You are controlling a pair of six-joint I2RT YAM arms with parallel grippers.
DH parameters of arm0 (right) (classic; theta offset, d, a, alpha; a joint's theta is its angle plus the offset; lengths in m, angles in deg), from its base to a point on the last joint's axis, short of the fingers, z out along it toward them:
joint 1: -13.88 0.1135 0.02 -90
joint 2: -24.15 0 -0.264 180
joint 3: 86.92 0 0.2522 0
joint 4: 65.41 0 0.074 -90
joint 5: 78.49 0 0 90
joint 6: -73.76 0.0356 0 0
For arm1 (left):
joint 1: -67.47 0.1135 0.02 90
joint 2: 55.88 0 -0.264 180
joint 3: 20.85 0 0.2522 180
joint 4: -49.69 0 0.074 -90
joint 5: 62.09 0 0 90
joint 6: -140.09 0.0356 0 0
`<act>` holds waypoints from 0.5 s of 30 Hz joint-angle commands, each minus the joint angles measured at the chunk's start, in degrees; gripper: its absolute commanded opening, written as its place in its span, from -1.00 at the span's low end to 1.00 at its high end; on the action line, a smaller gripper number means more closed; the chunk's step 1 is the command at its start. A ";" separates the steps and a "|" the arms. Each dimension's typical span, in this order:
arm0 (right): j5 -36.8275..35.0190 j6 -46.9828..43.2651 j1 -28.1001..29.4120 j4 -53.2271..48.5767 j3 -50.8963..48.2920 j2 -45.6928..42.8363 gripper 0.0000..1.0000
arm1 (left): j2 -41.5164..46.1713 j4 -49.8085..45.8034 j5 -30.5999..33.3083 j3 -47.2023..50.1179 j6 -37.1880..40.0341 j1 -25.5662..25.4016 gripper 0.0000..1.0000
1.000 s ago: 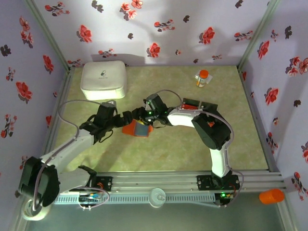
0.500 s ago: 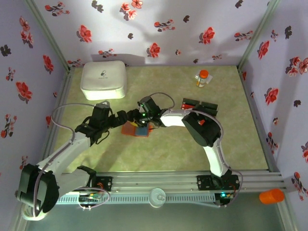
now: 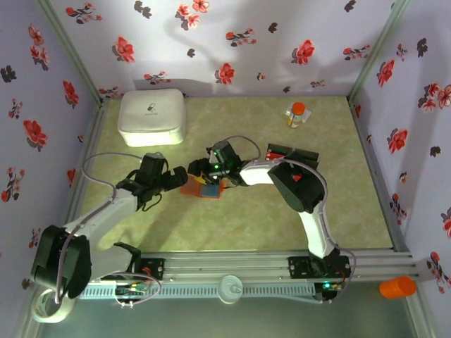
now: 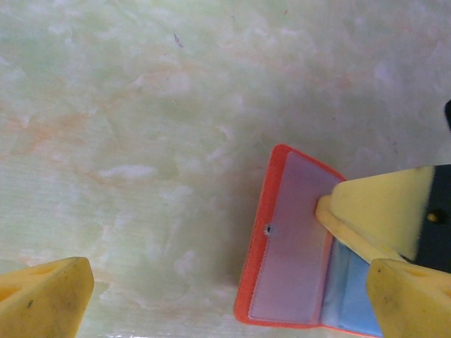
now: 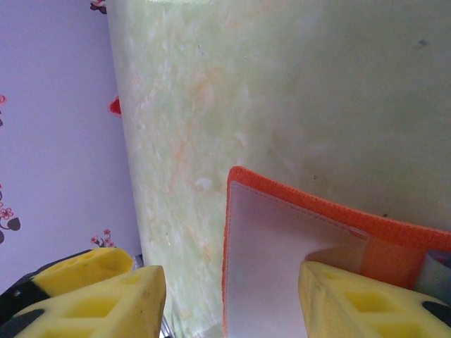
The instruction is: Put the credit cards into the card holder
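Roughly crosswise: card holder, open, flat

The right gripper has moved a little to the left. A second ago it was already over the card holder. Now it is still over the holder, and one yellow finger touches the see-through pocket inside. It hides more of the holder's blue inside than before. The left arm swung back a bit and then came back, so the left gripper is again just left of the holder.
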State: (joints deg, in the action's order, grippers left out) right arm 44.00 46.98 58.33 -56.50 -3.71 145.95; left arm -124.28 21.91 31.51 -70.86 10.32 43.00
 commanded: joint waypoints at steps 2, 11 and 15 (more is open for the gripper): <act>1.15 -0.91 -0.72 -0.49 -1.64 -1.21 0.07 | -2.73 1.49 -0.96 0.73 0.97 0.29 1.00; 5.83 -6.47 -2.65 -6.36 -1.72 -1.41 0.06 | -4.71 2.68 -1.06 0.96 0.61 -1.01 0.99; 7.24 -10.58 -3.64 -11.90 -0.80 -2.17 0.06 | -5.40 3.58 -0.89 1.53 0.27 -2.24 1.00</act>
State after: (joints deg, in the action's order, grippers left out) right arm 49.68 41.45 55.68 -59.86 -4.61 145.01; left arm -128.85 24.42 30.70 -70.11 10.34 41.60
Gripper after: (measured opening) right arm 0.530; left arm 0.997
